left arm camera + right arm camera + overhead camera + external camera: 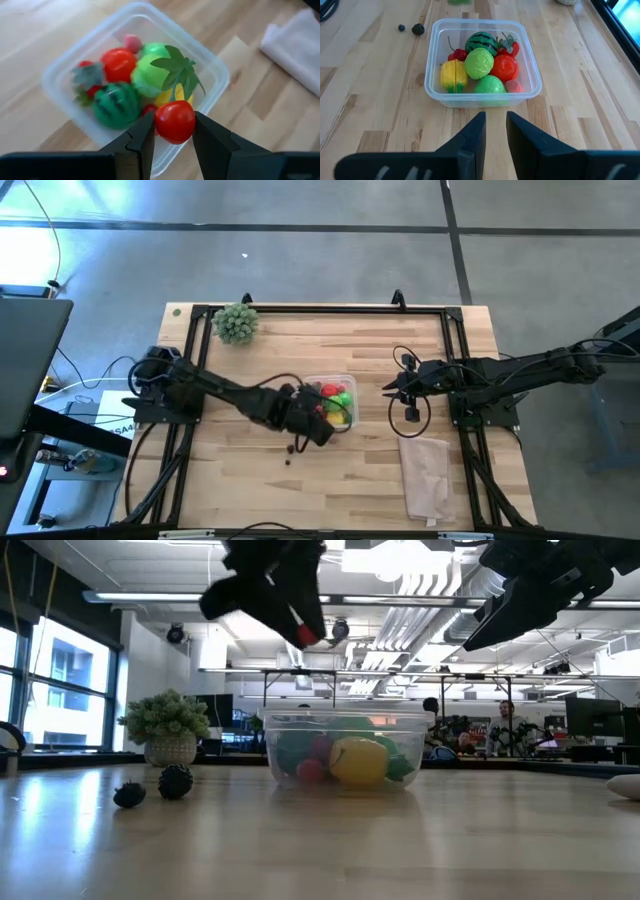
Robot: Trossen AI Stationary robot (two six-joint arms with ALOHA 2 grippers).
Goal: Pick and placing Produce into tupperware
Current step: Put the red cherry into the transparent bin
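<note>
where the wooden bench [260, 480] spreads under both arms, a beige cloth [425, 474] lies well right of the tub, near the front edge. a bushy plant [236, 323] stands back-left of the tub. the tub [436, 86], clear and squarish, sits mid-bench and holds a striped green ball [115, 103], a red fruit [119, 64], pale-green pieces and a yellow one [454, 74]. the left gripper [173, 131] hangs above the tub's near edge, clamped on a red tomato [174, 121] with a green leaf top. the right gripper [494, 131] waits just right of the tub, fingers narrow, holding nothing. two dark berries [152, 788] lie on the bench left-front of the tub.
</note>
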